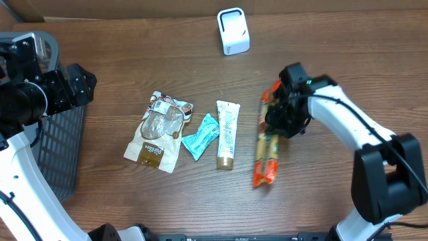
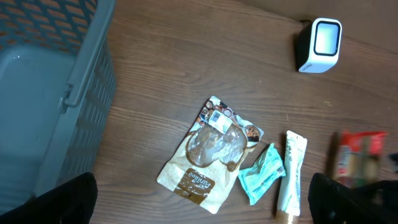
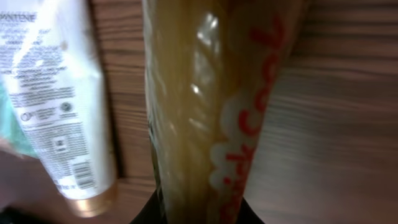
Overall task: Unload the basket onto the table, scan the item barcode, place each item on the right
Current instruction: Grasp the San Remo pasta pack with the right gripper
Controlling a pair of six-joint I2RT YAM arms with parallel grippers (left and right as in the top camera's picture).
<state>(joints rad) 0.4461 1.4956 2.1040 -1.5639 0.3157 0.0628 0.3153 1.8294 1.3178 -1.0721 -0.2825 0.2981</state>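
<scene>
A long orange and yellow noodle packet [image 1: 266, 159] is held up off the wooden table, right of centre. My right gripper [image 1: 281, 122] sits over its upper half, shut on it. In the right wrist view the packet [image 3: 205, 106] fills the space between the dark fingers of the right gripper [image 3: 199, 213]. The white barcode scanner [image 1: 233, 31] stands at the back of the table, and the left wrist view shows the scanner [image 2: 319, 45] too. My left gripper [image 1: 75, 84] hangs open at the far left by the basket. Seen from its wrist, the left gripper [image 2: 202, 205] holds nothing.
A white shampoo tube [image 1: 227, 134], a teal packet [image 1: 200, 136] and a brown snack pouch [image 1: 157, 134] lie in a row left of the noodle packet. A grey mesh basket [image 1: 57, 154] stands at the left edge.
</scene>
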